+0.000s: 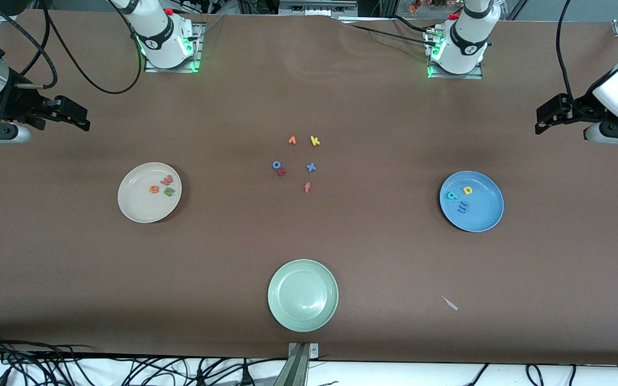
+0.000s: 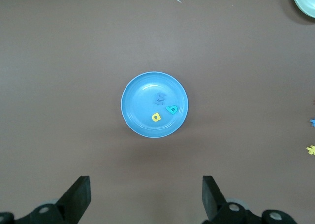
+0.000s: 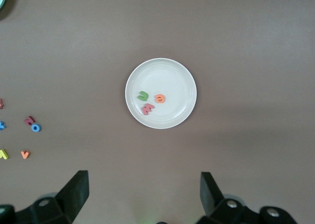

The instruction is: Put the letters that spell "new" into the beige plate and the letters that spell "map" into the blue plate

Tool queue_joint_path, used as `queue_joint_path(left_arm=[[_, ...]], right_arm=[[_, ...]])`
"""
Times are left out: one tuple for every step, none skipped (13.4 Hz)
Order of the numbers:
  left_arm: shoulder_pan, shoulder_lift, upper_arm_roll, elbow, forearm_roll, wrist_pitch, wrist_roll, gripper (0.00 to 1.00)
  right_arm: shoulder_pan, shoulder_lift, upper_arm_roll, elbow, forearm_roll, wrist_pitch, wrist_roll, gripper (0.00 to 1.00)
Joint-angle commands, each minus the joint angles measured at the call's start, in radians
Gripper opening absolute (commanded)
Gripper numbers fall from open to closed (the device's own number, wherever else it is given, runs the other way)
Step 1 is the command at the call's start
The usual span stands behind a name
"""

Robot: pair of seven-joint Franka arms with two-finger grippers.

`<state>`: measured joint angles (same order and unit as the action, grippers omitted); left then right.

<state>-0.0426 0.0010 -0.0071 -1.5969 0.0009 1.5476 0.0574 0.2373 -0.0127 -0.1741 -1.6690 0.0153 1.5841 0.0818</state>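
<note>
The beige plate (image 1: pixel 138 208) lies toward the right arm's end of the table. In it lie a pinkish-red w (image 1: pixel 167 180), an orange e (image 1: pixel 154 188) and a green n (image 1: pixel 169 191). Toward the left arm's end, the blue plate (image 1: pixel 485 213) holds a teal a (image 1: pixel 452 195), a yellow p (image 1: pixel 468 190) and a blue m (image 1: pixel 463 206). My right gripper (image 1: pixel 85 119) hangs open and empty high over the table edge; its wrist view looks down on the beige plate (image 3: pixel 178 80). My left gripper (image 1: pixel 539 121) is likewise open and empty, with the blue plate (image 2: pixel 137 93) below it.
A pale green plate (image 1: pixel 302 295) sits near the front edge. Loose letters lie mid-table: orange v (image 1: pixel 292 140), yellow k (image 1: pixel 315 141), blue o (image 1: pixel 276 165), blue x (image 1: pixel 311 167), pinkish-red f (image 1: pixel 307 187). A small white scrap (image 1: pixel 450 303) lies nearer the front camera than the blue plate.
</note>
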Motion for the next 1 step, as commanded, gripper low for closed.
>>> queue_joint_path(left_arm=[[-0.013, 0.017, 0.002, 0.037, 0.019, -0.032, -0.007, 1.0]], right_arm=[[-0.007, 0.008, 0.005, 0.017, -0.011, -0.003, 0.003, 1.0]])
